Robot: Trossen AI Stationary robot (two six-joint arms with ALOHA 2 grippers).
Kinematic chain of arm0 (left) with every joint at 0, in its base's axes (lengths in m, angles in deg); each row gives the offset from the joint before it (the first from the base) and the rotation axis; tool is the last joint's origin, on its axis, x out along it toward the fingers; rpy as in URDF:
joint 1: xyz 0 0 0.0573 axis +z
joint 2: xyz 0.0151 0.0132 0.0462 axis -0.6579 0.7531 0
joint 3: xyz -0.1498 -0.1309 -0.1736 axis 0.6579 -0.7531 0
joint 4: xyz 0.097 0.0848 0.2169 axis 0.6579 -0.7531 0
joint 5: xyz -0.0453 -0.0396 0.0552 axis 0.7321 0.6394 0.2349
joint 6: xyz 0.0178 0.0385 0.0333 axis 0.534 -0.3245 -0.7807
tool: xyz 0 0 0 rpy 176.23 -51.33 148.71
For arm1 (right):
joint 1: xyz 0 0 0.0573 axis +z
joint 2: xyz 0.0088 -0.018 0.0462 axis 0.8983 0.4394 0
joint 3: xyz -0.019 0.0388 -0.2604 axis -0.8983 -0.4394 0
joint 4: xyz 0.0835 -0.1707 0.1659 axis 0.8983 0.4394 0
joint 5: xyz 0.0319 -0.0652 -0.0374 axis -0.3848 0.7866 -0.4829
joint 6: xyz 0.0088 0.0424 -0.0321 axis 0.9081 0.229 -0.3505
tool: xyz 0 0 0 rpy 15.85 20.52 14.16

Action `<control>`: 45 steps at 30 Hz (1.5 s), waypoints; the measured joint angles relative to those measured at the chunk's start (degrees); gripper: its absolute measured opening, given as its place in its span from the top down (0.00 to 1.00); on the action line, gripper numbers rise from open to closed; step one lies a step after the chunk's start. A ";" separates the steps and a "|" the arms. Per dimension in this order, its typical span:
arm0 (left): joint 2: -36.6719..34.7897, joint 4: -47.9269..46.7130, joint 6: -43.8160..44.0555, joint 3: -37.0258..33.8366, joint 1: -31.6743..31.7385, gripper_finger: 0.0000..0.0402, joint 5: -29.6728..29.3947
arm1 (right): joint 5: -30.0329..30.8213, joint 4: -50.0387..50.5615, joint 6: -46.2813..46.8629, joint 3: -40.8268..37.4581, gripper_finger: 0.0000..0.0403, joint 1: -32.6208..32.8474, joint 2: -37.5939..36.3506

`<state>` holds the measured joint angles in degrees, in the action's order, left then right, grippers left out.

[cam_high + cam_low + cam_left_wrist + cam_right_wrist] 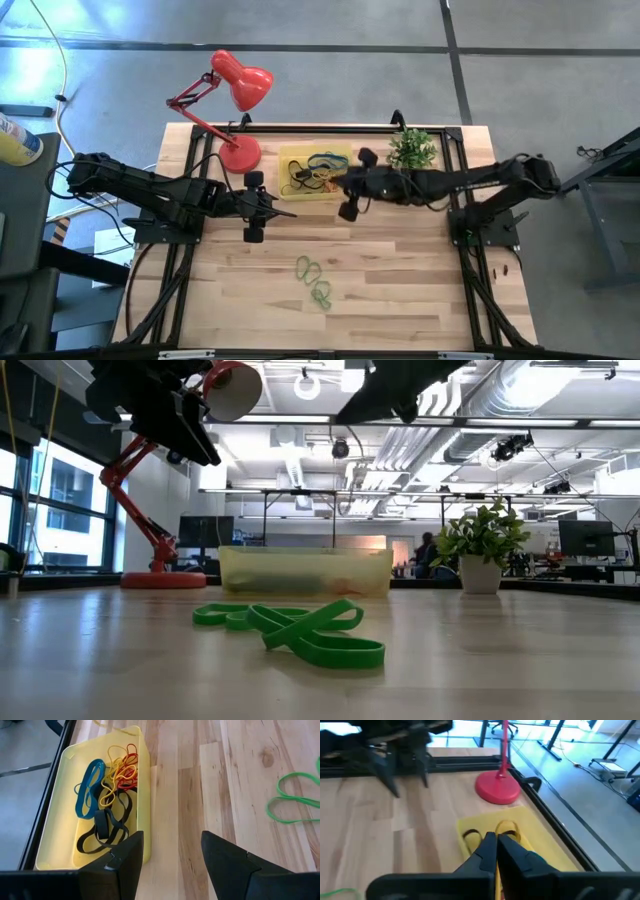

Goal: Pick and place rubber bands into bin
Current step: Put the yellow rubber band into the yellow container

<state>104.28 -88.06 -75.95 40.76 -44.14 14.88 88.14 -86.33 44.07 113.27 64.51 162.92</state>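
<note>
Parted jaws mark the left gripper [170, 865], its two dark fingers standing wide with nothing between them as it hangs above the wooden table [400, 290] just beside the bin [316, 172]; pinched jaws mark the right gripper [496, 845], its fingers pressed together on a yellow rubber band, poised over the bin's near edge. That shallow yellow tray sits toward the back of the table, between the red desk lamp [238, 90] and a small potted plant [413, 150], and it already holds a tangle of rubber bands [107, 795] in blue, black, red and yellow. Several green bands [313, 280] lie loose on the bare wood nearer the front, well apart from both arms, so the job looks only partly done, and the empty, wide-set left gripper seems the likelier one to fetch them. From overhead, the whole layout and both arms read clearly. From table height the green loops [300, 630] fill the foreground and the tray's contents blur behind its translucent wall, while the left wrist camera most clearly sorts the collected bands by colour.
</note>
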 joint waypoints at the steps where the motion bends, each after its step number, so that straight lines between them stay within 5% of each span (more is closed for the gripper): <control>1: 0.00 0.00 0.03 -0.01 -0.02 0.53 0.01 | -0.63 0.00 -0.05 0.00 1.00 -1.00 0.04; 18: 0.00 -0.02 0.03 -0.01 0.00 0.53 -0.74 | -12.32 1.42 -1.45 0.00 1.00 -16.35 0.32; 45: 0.02 0.04 0.11 -0.01 0.00 0.53 -1.89 | -24.10 1.67 3.88 0.02 1.00 -24.05 15.58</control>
<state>104.30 -88.02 -75.83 40.75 -44.14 12.99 64.05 -84.66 47.95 113.29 40.46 178.50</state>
